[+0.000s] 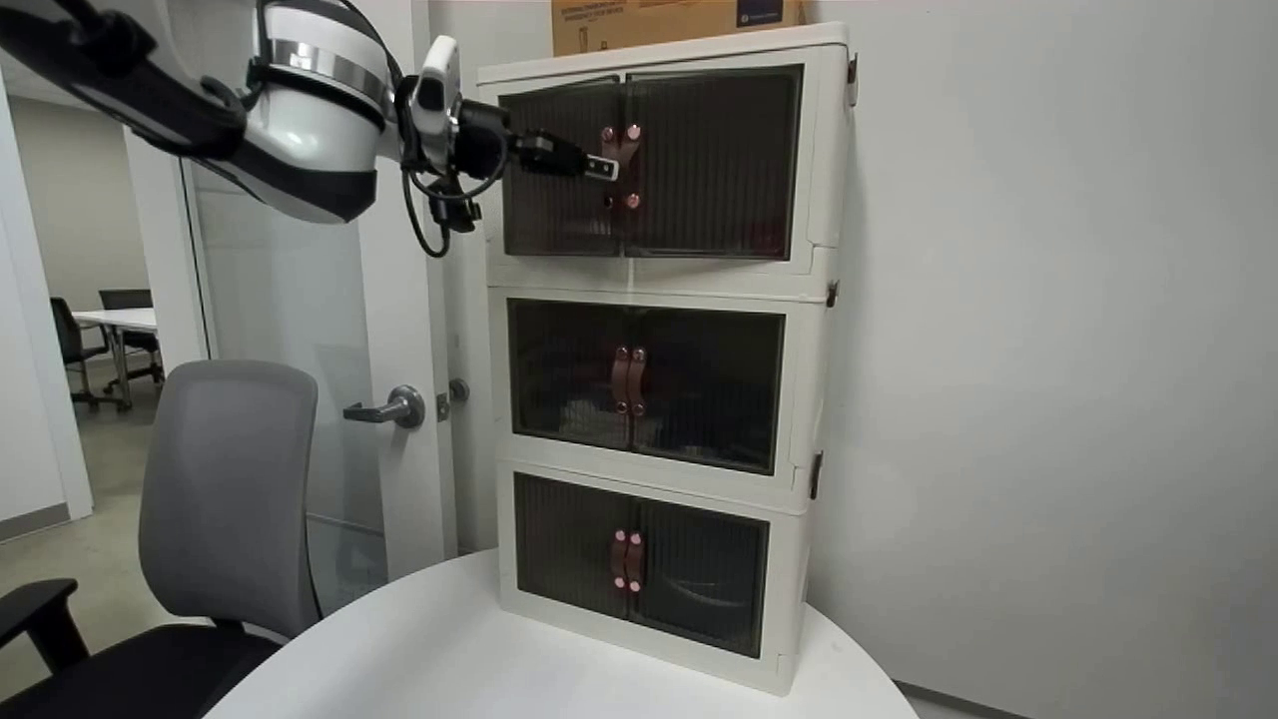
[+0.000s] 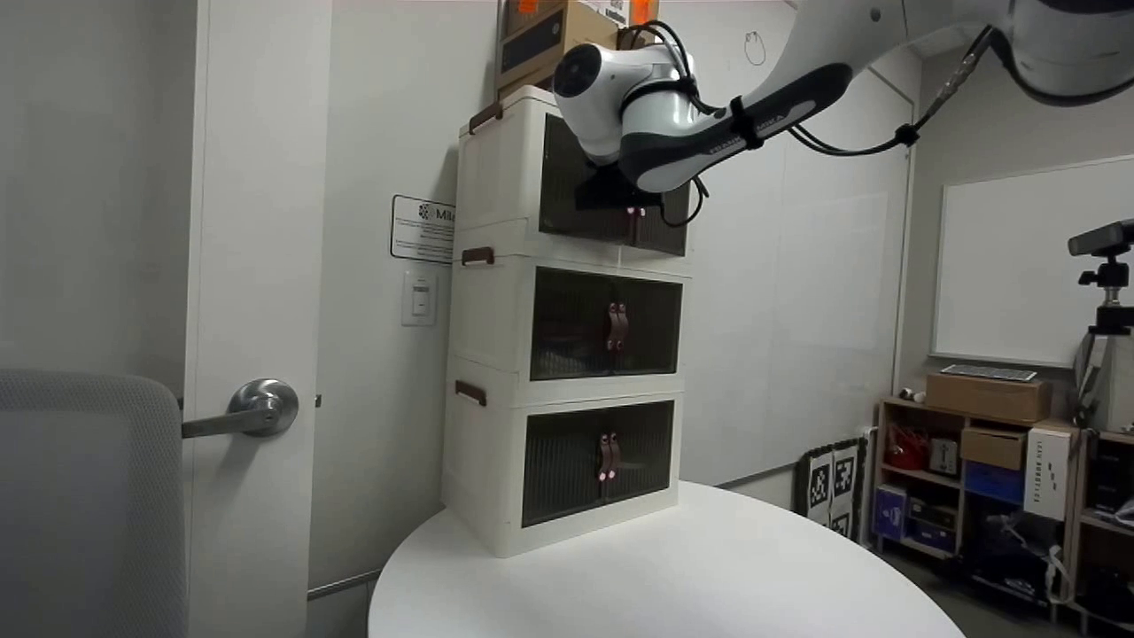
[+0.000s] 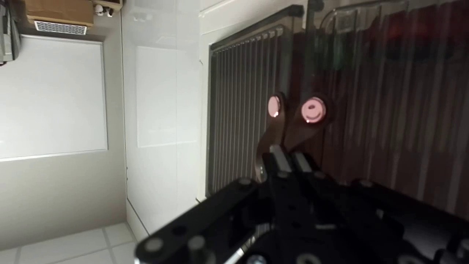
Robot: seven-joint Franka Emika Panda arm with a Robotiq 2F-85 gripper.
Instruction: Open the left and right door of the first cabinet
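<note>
Flat, diffuse room light in both exterior views. Table point(image 1: 419, 649) pale right out to its curved edge; top doors point(image 1: 689, 190) very dark, most detail behind the tint lost. Edges of the office door point(image 1: 394, 290) run aslant, wide-angle look; soft grey shadow under its lever point(image 2: 244, 418). Wrist view contrasty: whiteboard point(image 3: 51, 99) near white, gripper point(image 3: 292, 160) almost black, its nearest parts soft, out of focus. Rectangular reflection across the glossy wall point(image 3: 159, 176). Pale, slightly blurred streaks and small hard glints on the top doors.
</note>
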